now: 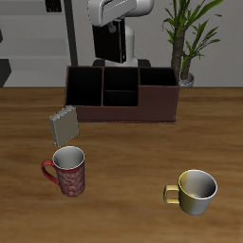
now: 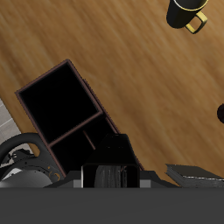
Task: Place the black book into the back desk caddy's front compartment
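My gripper [image 1: 112, 36] hangs high above the back part of the back desk caddy [image 1: 157, 106] and is shut on the black book [image 1: 114, 49], which hangs upright below the fingers. In the wrist view the black book [image 2: 110, 150] sits between my fingertips [image 2: 109, 178] and covers part of the caddy [image 2: 80, 86] under it. The caddy is a reddish-brown box with a black interior. Its front compartment [image 1: 120, 98] is the small cell of the middle column along the front wall. It looks empty.
A grey book [image 1: 65, 125] stands tilted before the caddy's corner. A red mug [image 1: 66, 171] and a yellow mug [image 1: 195, 190] stand nearer the table's front edge. A potted plant [image 1: 187, 38] stands behind the caddy's end.
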Controlling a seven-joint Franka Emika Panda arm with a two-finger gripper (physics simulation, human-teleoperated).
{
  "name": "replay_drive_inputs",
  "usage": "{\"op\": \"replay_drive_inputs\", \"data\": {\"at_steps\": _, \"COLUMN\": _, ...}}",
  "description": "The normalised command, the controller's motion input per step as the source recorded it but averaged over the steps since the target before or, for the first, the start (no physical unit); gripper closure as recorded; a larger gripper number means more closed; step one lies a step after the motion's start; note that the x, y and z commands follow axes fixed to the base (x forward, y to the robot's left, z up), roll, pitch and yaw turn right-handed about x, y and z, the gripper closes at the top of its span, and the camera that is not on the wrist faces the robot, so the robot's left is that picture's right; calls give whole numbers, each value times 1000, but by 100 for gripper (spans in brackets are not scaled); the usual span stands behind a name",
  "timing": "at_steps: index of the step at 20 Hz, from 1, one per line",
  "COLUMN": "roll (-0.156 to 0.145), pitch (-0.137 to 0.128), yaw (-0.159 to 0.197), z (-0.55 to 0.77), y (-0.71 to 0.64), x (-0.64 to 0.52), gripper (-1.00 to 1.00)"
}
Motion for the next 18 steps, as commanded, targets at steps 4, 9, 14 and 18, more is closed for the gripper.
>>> {"op": "replay_drive_inputs", "data": {"at_steps": 4, "roll": -13, "pitch": -3, "yaw": 106, "z": -31, "y": 40, "x": -6, "gripper": 100}}
{"op": "replay_drive_inputs", "data": {"at_steps": 9, "roll": -11, "pitch": -3, "yaw": 129, "z": -56, "y": 114, "x": -11, "gripper": 100}}
{"op": "replay_drive_inputs", "data": {"at_steps": 14, "roll": -9, "pitch": 12, "yaw": 56, "z": -37, "y": 82, "x": 36, "gripper": 100}}
{"op": "replay_drive_inputs", "data": {"at_steps": 18, "roll": 5, "pitch": -1, "yaw": 60, "z": -65, "y": 87, "x": 58, "gripper": 100}}
